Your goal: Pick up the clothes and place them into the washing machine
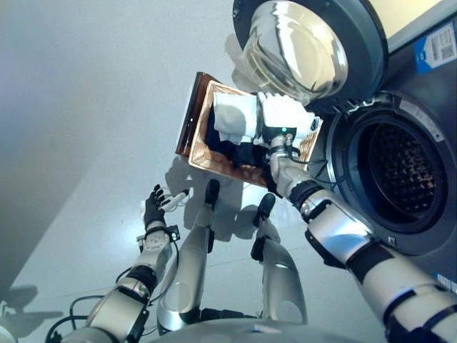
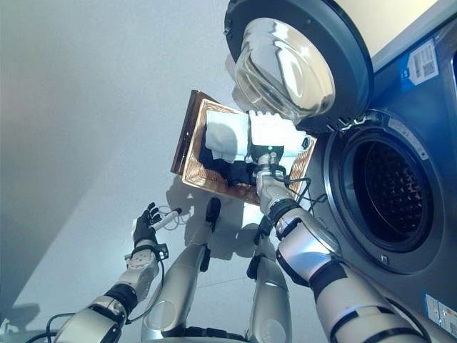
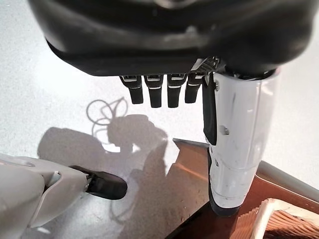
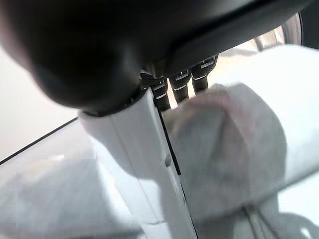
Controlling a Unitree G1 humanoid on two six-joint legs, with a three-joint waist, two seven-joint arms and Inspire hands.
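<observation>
A brown wicker basket (image 1: 194, 121) stands on the floor in front of the washing machine and holds white clothes (image 1: 232, 114) on top of a dark garment (image 1: 239, 151). My right hand (image 1: 280, 136) reaches into the basket and lies against the white clothes (image 4: 239, 134); its fingers (image 4: 180, 79) look straight and the thumb (image 4: 144, 164) is extended along the cloth. My left hand (image 1: 153, 209) hangs low at the left, away from the basket, with relaxed fingers (image 3: 155, 92) and nothing in it.
The grey front-loading washing machine has its drum opening (image 1: 400, 171) at the right. Its round glass door (image 1: 300, 50) is swung open, hanging just above the basket. Pale floor (image 1: 86, 143) stretches to the left.
</observation>
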